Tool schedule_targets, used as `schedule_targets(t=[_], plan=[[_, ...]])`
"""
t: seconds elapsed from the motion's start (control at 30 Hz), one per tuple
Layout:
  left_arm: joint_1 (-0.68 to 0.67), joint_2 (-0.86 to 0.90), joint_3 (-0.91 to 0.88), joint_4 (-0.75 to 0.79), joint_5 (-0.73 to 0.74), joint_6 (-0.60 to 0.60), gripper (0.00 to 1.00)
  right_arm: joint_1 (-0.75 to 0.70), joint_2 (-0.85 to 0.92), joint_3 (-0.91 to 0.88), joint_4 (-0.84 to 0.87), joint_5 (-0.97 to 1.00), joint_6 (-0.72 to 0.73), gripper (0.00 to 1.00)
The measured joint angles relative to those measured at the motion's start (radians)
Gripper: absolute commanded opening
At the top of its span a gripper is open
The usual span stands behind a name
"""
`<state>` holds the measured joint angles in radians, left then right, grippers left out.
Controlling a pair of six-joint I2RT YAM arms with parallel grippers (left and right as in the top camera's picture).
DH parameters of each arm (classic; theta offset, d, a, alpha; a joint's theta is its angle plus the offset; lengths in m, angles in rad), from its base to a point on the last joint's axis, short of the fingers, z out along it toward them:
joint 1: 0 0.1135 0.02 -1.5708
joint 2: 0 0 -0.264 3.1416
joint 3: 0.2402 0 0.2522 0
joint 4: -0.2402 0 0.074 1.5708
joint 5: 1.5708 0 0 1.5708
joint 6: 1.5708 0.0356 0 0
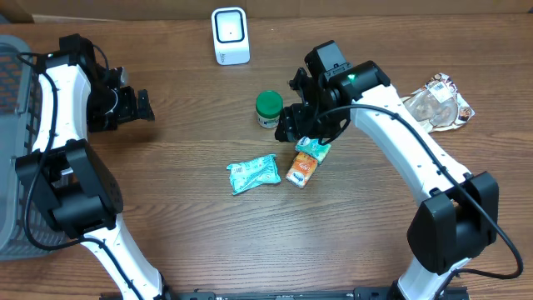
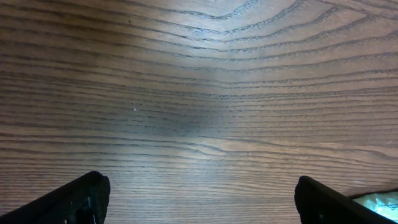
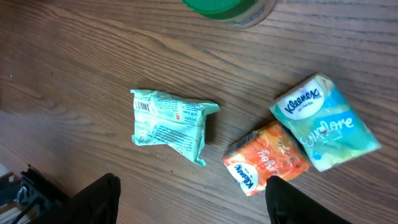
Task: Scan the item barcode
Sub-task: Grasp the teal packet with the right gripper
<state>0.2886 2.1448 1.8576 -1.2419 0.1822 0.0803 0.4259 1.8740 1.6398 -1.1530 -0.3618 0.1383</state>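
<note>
Left gripper wide open, empty | right gripper open, empty | teal pack on table, touching orange pack, part-hidden by gripper overhead | jar cut off by frame edge

Two tissue packs, one packet, one jar

- Left hand: fingers spread wide apart, pointing downward.
- Right hand: fingers parted, aimed downward, well apart from left hand.
</note>
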Motion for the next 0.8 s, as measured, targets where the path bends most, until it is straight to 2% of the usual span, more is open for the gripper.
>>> schedule_targets(t=[0.53,0.8], plan=[[0.0,0.0,0.0,0.0,0.0,0.0,1.0,0.0,0.001,-0.142,0.139,-0.034,-0.003,0.72],[0.0,0.0,0.0,0.0,0.0,0.0,1.0,0.0,0.01,-0.161,0.194,-0.055,0.005,0.68]])
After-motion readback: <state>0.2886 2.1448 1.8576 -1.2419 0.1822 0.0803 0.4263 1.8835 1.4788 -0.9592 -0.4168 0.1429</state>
